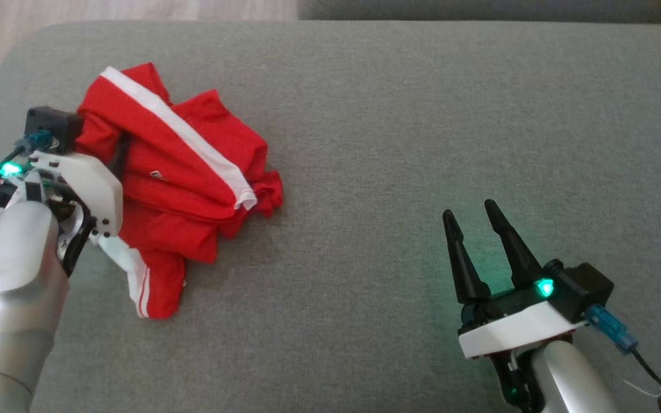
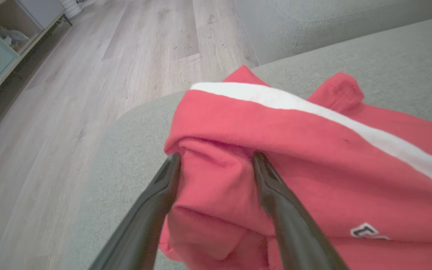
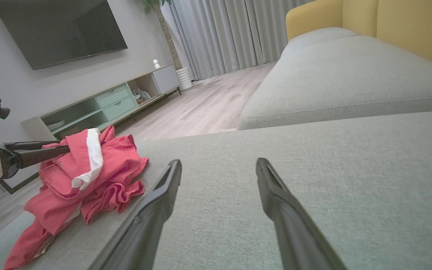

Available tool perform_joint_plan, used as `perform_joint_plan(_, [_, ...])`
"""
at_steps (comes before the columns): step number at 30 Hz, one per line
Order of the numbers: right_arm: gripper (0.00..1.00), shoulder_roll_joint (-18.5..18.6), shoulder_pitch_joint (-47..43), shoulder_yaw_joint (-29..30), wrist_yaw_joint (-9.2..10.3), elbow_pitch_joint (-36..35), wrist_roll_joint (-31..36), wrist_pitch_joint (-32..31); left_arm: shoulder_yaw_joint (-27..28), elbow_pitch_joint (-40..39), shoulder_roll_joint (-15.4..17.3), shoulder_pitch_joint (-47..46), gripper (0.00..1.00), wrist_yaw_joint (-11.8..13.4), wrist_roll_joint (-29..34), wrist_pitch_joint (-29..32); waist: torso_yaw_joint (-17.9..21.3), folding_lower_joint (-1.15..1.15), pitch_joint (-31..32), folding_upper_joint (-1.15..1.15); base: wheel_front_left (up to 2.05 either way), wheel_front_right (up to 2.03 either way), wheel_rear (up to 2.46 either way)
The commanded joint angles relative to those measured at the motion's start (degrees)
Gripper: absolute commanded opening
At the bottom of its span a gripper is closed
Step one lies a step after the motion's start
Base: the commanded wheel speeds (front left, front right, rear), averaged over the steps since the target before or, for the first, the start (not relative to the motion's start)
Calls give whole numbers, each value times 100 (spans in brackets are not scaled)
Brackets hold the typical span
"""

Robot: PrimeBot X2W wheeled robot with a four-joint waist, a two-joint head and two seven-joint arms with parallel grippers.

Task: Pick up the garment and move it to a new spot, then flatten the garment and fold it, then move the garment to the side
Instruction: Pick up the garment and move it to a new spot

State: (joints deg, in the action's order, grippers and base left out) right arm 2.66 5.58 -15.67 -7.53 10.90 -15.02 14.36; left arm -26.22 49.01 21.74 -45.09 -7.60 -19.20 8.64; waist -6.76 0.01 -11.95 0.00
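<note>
A crumpled red garment [image 1: 181, 172] with white stripes lies on the left part of the grey sofa cushion [image 1: 399, 132]. My left gripper [image 2: 216, 157] is open at the garment's [image 2: 313, 168] left edge. Its two dark fingers straddle a raised fold of red cloth and the tips touch it. In the head view the white body of my left gripper [image 1: 115, 158] covers most of its fingers. My right gripper [image 1: 469, 210] stands open over bare cushion at the lower right, well away from the garment [image 3: 88, 176], with nothing between its fingers [image 3: 163, 195].
The cushion's rounded left edge [image 2: 99, 157] drops to a wooden floor [image 2: 88, 75] close to the garment. A second grey cushion [image 3: 351, 75] and a yellow backrest [image 3: 388, 22] lie beyond. A low TV cabinet [image 3: 99, 105] stands across the floor.
</note>
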Motion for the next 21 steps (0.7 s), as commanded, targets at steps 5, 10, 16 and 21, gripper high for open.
perform_joint_plan(5, [100,21,217,-70,4,-195,34,63,73,146,198,-400,0,12,-232,-153,108,-1,-66,0,0,0,0])
perform_joint_plan(10, [100,21,205,-57,4,-159,31,63,-7,10,87,-601,0,12,-366,-926,70,-1,52,0,0,0,0])
perform_joint_plan(16, [100,21,120,-57,4,-111,-30,63,-83,-536,-124,-822,0,11,-456,-1851,36,-1,366,0,0,0,0])
perform_joint_plan(21, [100,21,6,-62,4,-82,-154,63,-137,-1404,-159,-780,0,37,-478,-2000,148,-1,706,0,0,0,0])
